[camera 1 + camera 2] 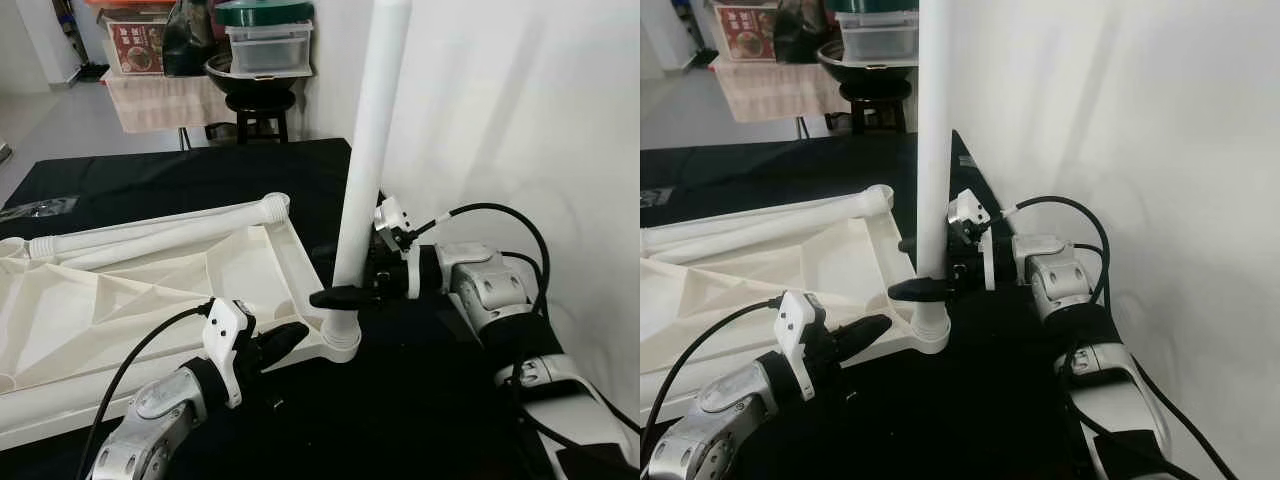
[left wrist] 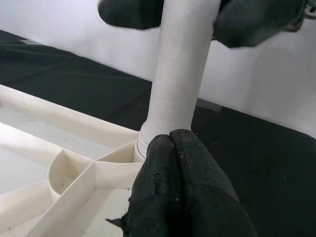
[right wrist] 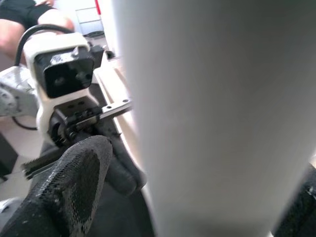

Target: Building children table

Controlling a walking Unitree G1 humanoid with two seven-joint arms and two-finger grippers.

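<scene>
The white plastic tabletop (image 1: 120, 290) lies upside down on a black-covered surface. A white leg (image 1: 375, 120) stands upright in its near corner socket (image 1: 342, 342). My right gripper (image 1: 345, 292) is open around this leg just above the socket, one black finger (image 3: 69, 187) on each side. My left gripper (image 1: 290, 338) is shut, its fingertips (image 2: 182, 182) held above the tabletop's rim right beside the leg's base (image 2: 168, 123). A second white leg (image 1: 150, 235) lies flat along the tabletop's far edge.
A white wall (image 1: 520, 120) stands close on the right. At the back a dark stool (image 1: 262, 105) carries stacked containers, with a box (image 1: 135, 45) on a covered stand beside it. A clear plastic bag (image 1: 40, 208) lies on the black surface at far left.
</scene>
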